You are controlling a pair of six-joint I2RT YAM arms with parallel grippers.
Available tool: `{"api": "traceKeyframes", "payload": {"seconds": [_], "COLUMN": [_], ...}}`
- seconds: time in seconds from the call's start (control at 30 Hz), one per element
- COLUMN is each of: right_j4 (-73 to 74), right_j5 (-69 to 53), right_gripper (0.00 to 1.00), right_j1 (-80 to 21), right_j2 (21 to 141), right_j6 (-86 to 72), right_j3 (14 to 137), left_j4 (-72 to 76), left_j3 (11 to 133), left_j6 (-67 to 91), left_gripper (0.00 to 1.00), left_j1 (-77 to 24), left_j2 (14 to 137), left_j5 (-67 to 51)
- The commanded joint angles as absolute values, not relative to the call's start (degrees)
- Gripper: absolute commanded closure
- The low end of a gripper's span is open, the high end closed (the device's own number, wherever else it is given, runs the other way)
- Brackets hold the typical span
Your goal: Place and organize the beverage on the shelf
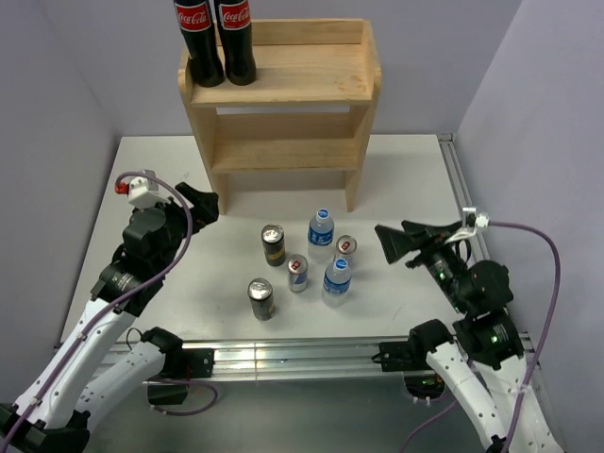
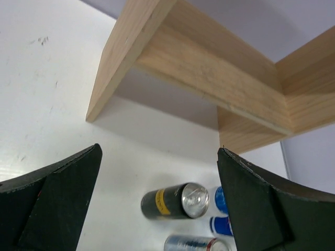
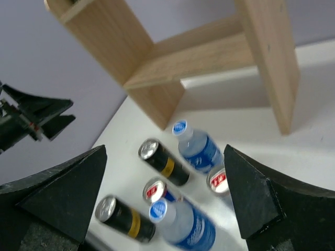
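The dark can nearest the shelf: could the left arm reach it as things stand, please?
Probably yes: the left gripper is open, and nothing stands between it and the dark can.

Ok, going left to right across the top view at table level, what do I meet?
Left fingers, nearer dark can, nearer slim can, farther water bottle, farther slim can, right fingers. Other dark can and other bottle overlap these sideways.

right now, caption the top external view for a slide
All six drinks stand on the table between open left gripper and right gripper; shelf top holds two cola bottles
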State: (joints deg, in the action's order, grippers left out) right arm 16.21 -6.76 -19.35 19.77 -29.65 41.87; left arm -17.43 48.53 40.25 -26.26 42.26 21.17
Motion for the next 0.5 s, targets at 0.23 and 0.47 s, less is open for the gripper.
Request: {"api": "traceKeyframes", "payload": {"seconds": [0.23,0.47], "right_j4": [40.52,42.18], "right_j5": [-3.43,-0.09], "right_gripper": [0.00,0.00], "right_j1": [-21.18,-23.73], "right_j2": [12.66,18.53], "right_j6": [-40.86,-43.77], "right_j3": [34.11,33.48], "left_j4": [-18.29,-16.62], "left_j3": [42.90,41.31], "left_j6": [42.89,43.51], "left_gripper": [0.03,0.04], "left_j1": [-27.77,-28.65], "left_j2": [37.79,39.99], "left_j5": [23.29,24.17]}}
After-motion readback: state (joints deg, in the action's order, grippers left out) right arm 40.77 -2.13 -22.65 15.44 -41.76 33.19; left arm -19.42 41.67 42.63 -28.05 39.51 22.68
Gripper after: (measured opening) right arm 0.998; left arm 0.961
